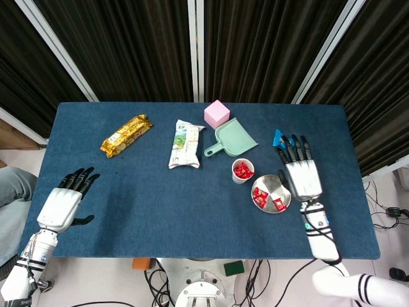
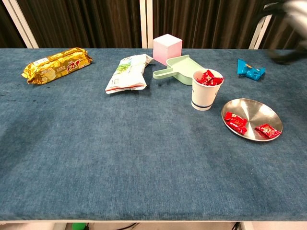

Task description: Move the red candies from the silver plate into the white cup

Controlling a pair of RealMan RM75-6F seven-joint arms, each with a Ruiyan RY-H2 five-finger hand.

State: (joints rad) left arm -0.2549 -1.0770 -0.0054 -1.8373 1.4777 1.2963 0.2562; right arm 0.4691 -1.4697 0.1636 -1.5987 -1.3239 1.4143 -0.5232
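The right hand (image 1: 303, 175) is flat, palm down, its dark fingers (image 1: 293, 146) spread and empty, the forearm running back toward the near edge. The left hand (image 1: 64, 203) likewise lies open, fingers apart, holding nothing.

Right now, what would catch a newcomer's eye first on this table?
Probably the white cup near the middle, stuffed with red candies, and the silver plate to its right holding three more. The right hand, fingers spread, hovers just right of the plate.
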